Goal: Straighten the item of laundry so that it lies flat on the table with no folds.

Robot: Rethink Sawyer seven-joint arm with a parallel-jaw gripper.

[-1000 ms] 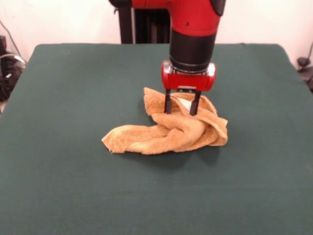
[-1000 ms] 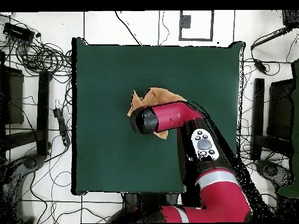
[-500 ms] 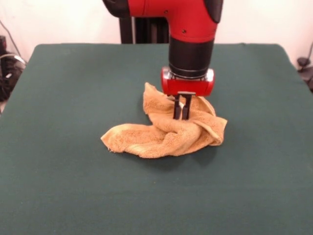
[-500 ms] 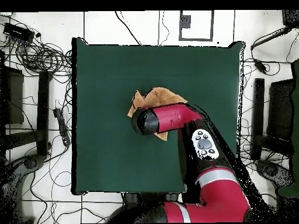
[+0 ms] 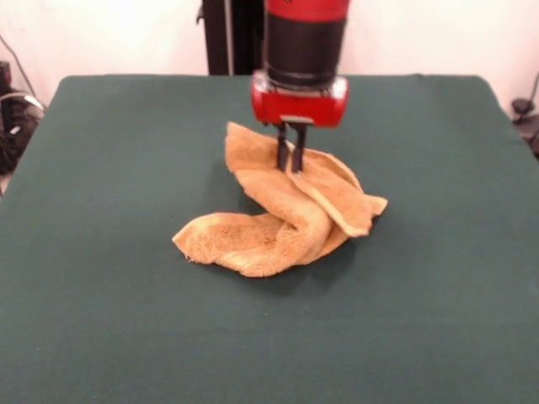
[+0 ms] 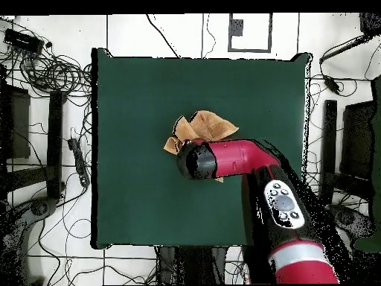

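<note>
The item of laundry (image 5: 269, 223), an orange-tan terry towel, lies crumpled and twisted near the middle of the dark green table (image 5: 101, 151). My gripper (image 5: 290, 160) is shut on a fold of the towel's upper part and holds that part lifted off the table. The rest of the cloth trails down to the front left in a thick roll. In the overhead view the towel (image 6: 205, 126) shows past the red arm, whose wrist (image 6: 197, 160) hides the gripper and part of the cloth.
Cables and dark equipment (image 6: 45, 67) lie on the floor around the table (image 6: 134, 89). The black pedestal column (image 5: 232, 38) stands behind the table's far edge.
The gripper went from open to shut on the towel, then rose and moved left in the front view, pulling the pinched fold up and stretching the cloth.
</note>
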